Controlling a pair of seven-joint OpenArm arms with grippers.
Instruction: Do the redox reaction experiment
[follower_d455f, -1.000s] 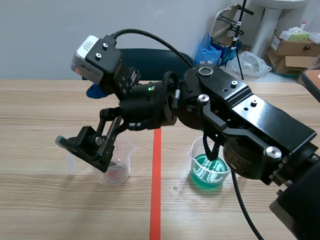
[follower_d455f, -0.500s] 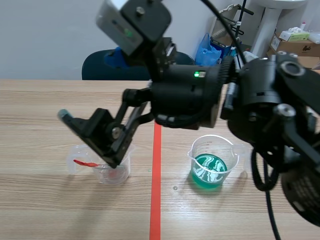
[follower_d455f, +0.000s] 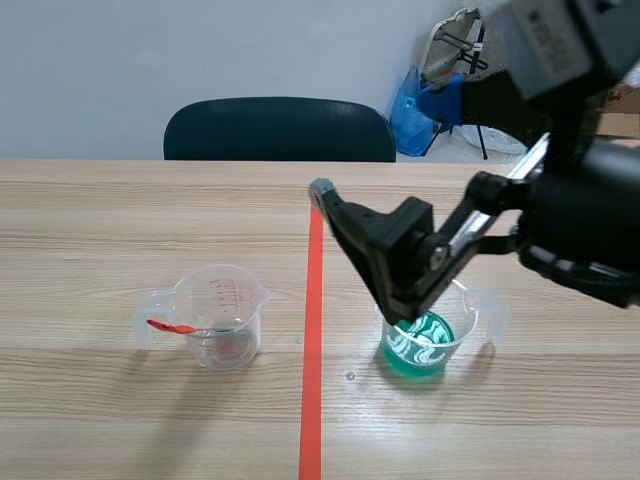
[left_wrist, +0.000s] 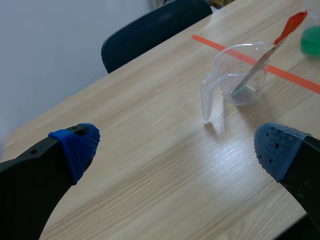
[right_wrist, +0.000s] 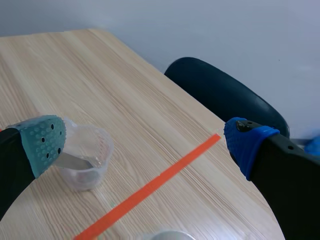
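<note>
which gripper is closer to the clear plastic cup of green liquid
Right. The right gripper is open and level, well above the height of the clear plastic cup of green liquid. The left gripper is well away; from it, that cup lies beyond the other clear cup holding a red-handled spoon.

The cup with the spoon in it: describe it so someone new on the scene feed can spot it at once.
Find the orange-red tape line down the middle of the wooden table. Left of it stands a clear measuring cup. Unlike the other cup right of the line, which holds green liquid, it has a red-handled spoon leaning in it.
</note>
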